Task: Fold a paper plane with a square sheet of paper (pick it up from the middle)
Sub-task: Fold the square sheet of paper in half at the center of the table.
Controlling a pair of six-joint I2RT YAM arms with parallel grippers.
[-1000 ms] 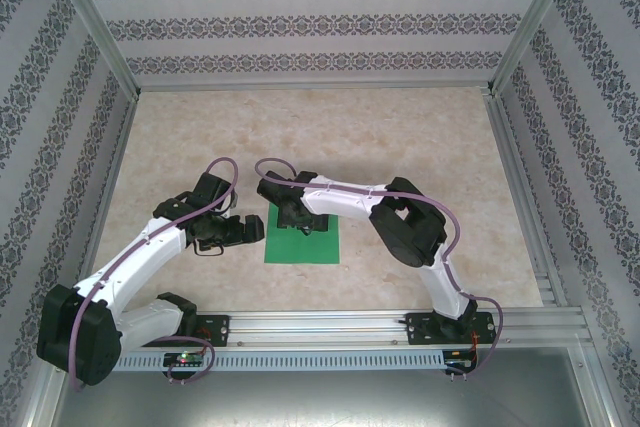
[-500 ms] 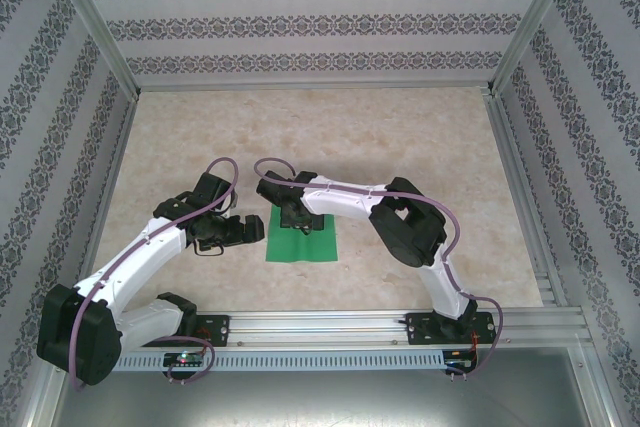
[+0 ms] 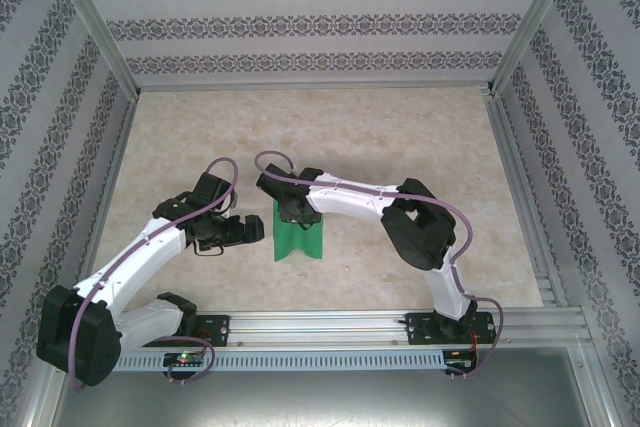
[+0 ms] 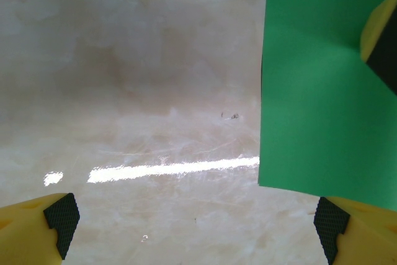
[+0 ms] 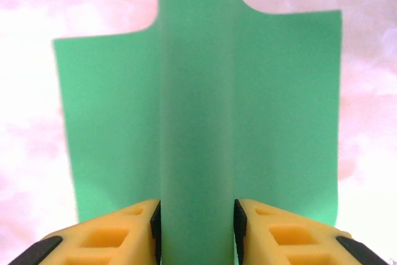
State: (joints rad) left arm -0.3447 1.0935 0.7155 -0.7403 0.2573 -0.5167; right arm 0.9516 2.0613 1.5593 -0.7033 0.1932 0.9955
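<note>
right wrist: paper [image 5: 195, 122] ridge between jaws

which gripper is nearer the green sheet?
Right. Right gripper pinches the green paper sheet at its raised middle ridge; left gripper sits open beside its left edge.

Tabletop [image 3: 330, 137]: beige marble-look, glossy, with one bright glare streak [image 4: 173, 169] across it in the left wrist view. Back wall [image 3: 320, 22] and side walls [image 3: 50, 127]: striped floral-band wallpaper. Aluminium posts [image 3: 92, 22] at the back corners, and an aluminium rail [image 3: 330, 323] along the near edge.
</note>
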